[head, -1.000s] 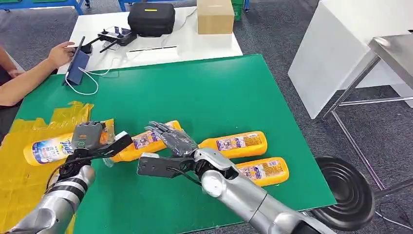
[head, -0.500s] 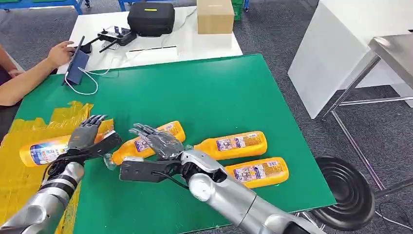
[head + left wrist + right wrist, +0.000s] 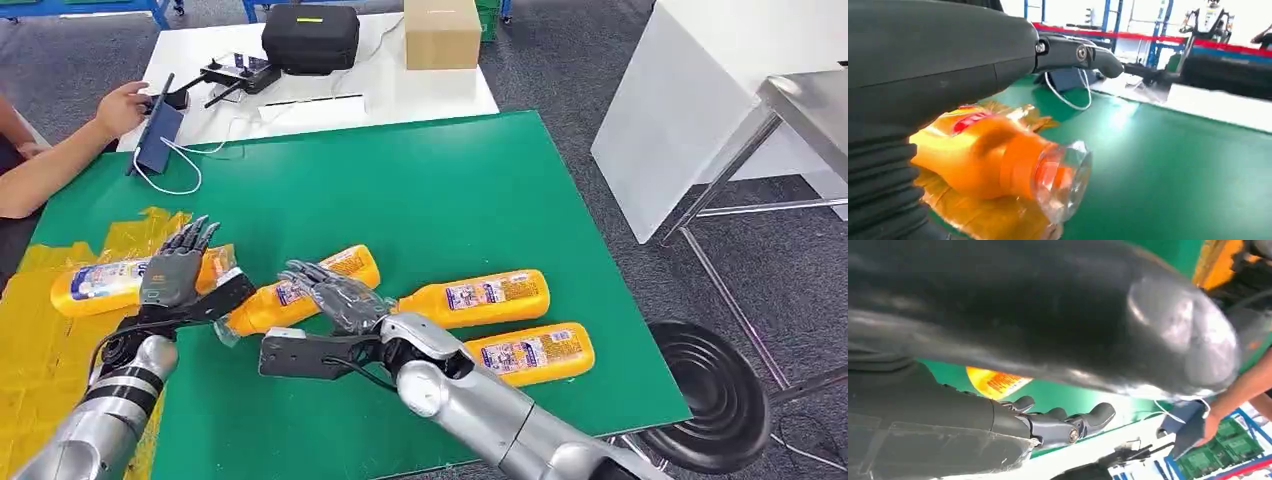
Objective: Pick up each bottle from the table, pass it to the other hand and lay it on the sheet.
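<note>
Your left hand (image 3: 178, 272) is spread, holding nothing; one orange bottle (image 3: 105, 283) lies on the yellow sheet (image 3: 40, 360). R hand (image 3: 335, 292), fingers apart, hovers over next bottle (image 3: 300, 290), prob. lining up pickup. Two more wait on green table (image 3: 420, 190).

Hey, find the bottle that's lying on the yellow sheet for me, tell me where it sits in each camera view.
Head view: the bottle lies at the far left on the yellow sheet, partly behind the left robot hand.
Left wrist view: it fills the lower left, clear cap toward the centre.
Right wrist view: I cannot pick it out.
Shared landmark: the green table, also.
</note>
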You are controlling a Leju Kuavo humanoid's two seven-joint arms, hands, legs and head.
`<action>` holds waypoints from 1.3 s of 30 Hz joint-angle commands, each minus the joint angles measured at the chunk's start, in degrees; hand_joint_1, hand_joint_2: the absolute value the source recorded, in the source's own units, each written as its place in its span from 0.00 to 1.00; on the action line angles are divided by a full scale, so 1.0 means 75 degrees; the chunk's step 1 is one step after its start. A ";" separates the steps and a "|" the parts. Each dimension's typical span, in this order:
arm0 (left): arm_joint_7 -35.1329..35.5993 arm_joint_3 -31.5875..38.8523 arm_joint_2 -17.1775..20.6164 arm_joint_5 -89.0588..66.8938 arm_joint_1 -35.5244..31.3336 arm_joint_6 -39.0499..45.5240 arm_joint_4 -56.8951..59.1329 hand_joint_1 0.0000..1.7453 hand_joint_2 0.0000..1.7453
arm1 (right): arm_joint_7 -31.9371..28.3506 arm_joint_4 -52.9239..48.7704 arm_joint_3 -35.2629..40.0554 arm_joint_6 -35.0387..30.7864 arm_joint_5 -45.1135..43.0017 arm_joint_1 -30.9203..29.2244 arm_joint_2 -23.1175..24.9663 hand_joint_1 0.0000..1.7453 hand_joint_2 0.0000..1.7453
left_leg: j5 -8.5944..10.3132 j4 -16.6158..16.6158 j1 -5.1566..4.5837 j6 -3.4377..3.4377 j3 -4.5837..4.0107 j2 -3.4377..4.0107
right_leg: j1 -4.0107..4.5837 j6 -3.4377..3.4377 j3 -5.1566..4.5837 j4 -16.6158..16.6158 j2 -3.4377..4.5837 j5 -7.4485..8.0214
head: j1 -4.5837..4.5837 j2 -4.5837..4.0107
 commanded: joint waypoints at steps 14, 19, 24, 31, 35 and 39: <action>-0.1173 0.1995 -0.1695 0.8250 0.2003 -0.4568 -0.4953 0.00 0.00 | -0.0655 -0.3343 -0.2392 -0.1084 0.1880 0.2615 -0.3017 0.00 1.00 | -0.0008 -0.0005 0.0006 0.0005 0.0011 -0.0045 | 0.0005 0.0009 0.0033 -0.0023 -0.0025 -0.0012 | -0.0003 0.0000; -0.0803 0.1788 -0.1721 0.9916 0.2948 -0.5779 -0.5529 0.00 0.00 | -0.1059 -0.4674 -0.3683 -0.0768 0.1999 0.4326 -0.4281 0.00 1.00 | -0.0026 -0.0014 -0.0011 0.0026 0.0023 -0.0079 | -0.0014 0.0013 0.0056 -0.0042 -0.0056 -0.0027 | -0.0006 0.0000; -0.0710 0.1812 -0.1484 1.0501 0.3103 -0.6173 -0.5456 0.00 0.00 | -0.0798 -0.4845 -0.3538 -0.0911 0.3063 0.4459 -0.3899 0.00 1.00 | -0.0055 0.0006 -0.0011 0.0032 0.0005 -0.0025 | -0.0014 0.0003 0.0022 -0.0016 0.0000 -0.0023 | -0.0009 0.0000; -0.0926 0.2127 -0.1175 1.0884 0.3354 -0.6843 -0.5086 0.00 1.00 | -0.0634 -0.4154 -0.2957 -0.1057 0.3408 0.3805 -0.3102 0.00 1.00 | -0.0038 -0.0012 0.0001 0.0027 0.0000 0.0025 | -0.0005 0.0000 0.0003 -0.0026 0.0029 -0.0002 | -0.0009 0.0000; -0.0727 0.1733 -0.1581 1.0307 0.3466 -0.6623 -0.5665 0.00 1.00 | -0.0502 -0.4979 -0.3613 -0.0959 0.3056 0.4620 -0.4051 0.00 1.00 | -0.0028 -0.0005 0.0007 0.0010 0.0010 -0.0024 | 0.0009 0.0004 0.0020 -0.0018 -0.0001 -0.0015 | -0.0012 0.0000; -0.0606 0.1317 -0.1710 1.0224 0.3562 -0.6201 -0.5992 0.00 1.00 | -0.0680 -0.5585 -0.4377 -0.0744 0.2879 0.5513 -0.4634 0.00 1.00 | -0.0037 0.0007 0.0007 0.0018 0.0016 -0.0068 | 0.0006 0.0014 0.0039 -0.0015 -0.0039 -0.0034 | -0.0009 0.0000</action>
